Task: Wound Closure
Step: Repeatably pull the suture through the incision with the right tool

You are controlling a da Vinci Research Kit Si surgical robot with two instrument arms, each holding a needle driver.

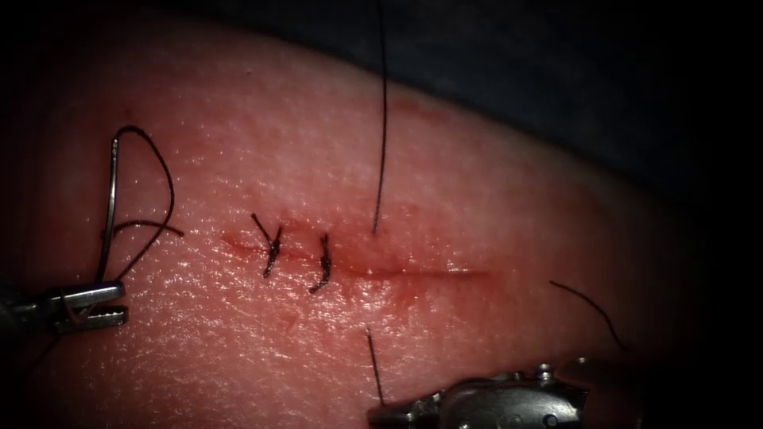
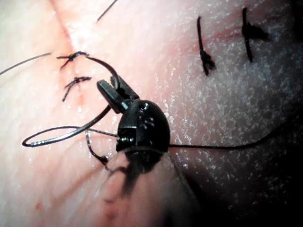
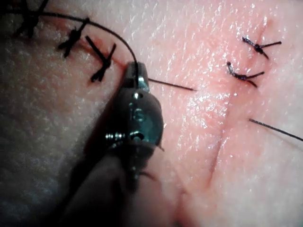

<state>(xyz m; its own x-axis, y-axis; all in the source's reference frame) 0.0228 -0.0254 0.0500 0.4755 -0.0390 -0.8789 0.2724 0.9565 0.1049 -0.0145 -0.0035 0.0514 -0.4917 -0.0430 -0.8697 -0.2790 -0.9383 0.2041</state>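
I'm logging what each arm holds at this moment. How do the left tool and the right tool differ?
The left tool, left of the cut, holds the curved needle, which is out of the tissue, near one end; the right tool holds thread below the cut. The left tool's jaws lie flat across the tissue; the right tool's point left, roughly along the cut. Both are shut on something.

Needle (image 1: 110, 208) lies left of the cut (image 1: 413, 272), held by left pincer (image 1: 99, 306).

Dark blue-grey backdrop (image 1: 556, 56) behind, edges in shadow, light concentrated centrally.
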